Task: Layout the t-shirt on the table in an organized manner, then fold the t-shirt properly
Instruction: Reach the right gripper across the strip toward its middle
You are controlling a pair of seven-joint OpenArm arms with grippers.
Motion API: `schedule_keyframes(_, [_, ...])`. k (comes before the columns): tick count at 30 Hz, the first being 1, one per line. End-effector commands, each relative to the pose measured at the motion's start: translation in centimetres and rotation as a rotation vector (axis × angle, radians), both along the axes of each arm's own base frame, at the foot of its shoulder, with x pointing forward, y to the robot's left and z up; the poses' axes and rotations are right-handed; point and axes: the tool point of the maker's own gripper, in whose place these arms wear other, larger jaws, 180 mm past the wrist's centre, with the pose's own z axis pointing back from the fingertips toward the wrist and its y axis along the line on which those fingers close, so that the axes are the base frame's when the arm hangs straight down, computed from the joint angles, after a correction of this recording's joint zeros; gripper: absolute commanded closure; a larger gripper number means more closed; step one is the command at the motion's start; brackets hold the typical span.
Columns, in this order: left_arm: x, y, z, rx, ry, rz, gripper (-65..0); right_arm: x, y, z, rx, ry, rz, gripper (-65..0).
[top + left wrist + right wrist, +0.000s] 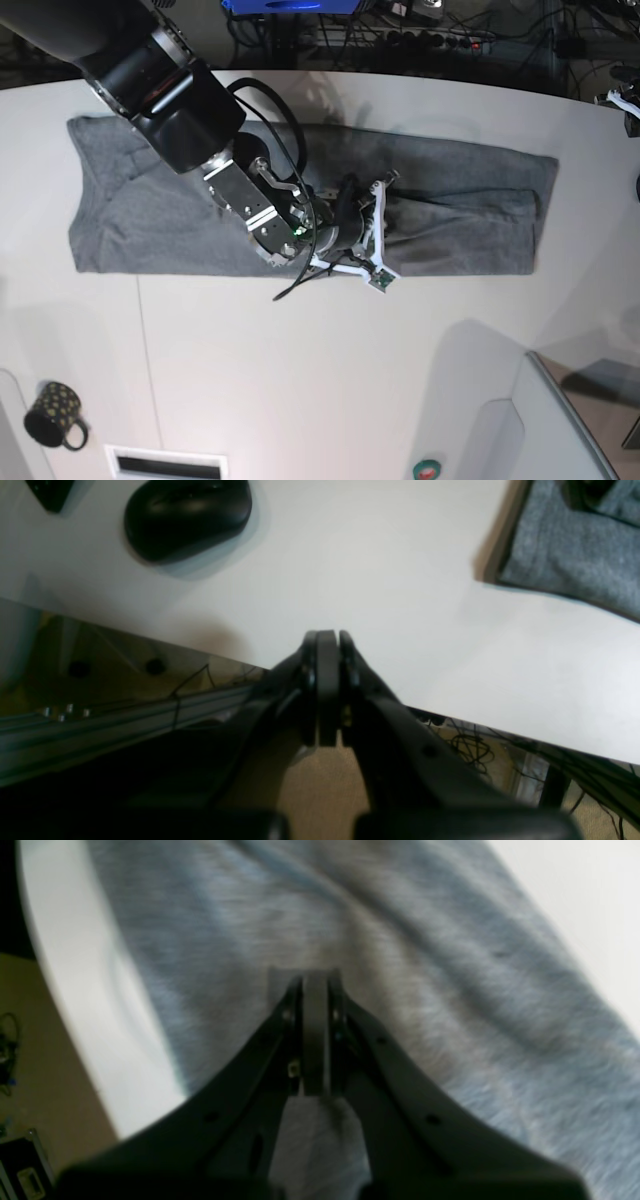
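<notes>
Two arms on this rig, but only the right arm (165,85) clearly seen in the base view. Comes in from the far left corner and stretches slanting over the t-shirt (150,220), forearm low and wrist bent toward the middle of the cloth. Ends with the right gripper (365,235) above the middle of the shirt, near its front edge. In the right wrist view, right gripper (315,977) with both fingers pressed together, tip pointing down at the grey cloth (450,965). Cannot tell whether any fabric is pinched between them, or whether the tip touches it.

Left gripper (327,640) seen from its own wrist camera, and partly at the right edge of the base view: fingers together, nothing between them, held over the edge of a white surface (375,580), with floor and cables below. Black computer mouse (187,517) lying on that surface, well apart from the fingers.

T-shirt laid as one long band across the far half of the table (300,380), from the left side almost to the right, with some wrinkles near the gripper.

One container only: small dark dotted mug (55,415) standing upright at the near left corner, well apart from the shirt. Inside of it not visible.
</notes>
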Motion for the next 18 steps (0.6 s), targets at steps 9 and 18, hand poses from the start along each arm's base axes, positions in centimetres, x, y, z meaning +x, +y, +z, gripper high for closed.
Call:
schedule_keyframes(9, [0.6,0.6,1.3,0.031,-0.026,-0.013,0.0,-4.1,2.6,-1.3,-0.006,0.036,0.134,-0.8])
schedule_keyframes(18, [3.3,-1.2,3.4,0.051,-0.088,-0.051,0.0,-6.1,4.0,0.7,0.024,0.021,0.193,-0.8])
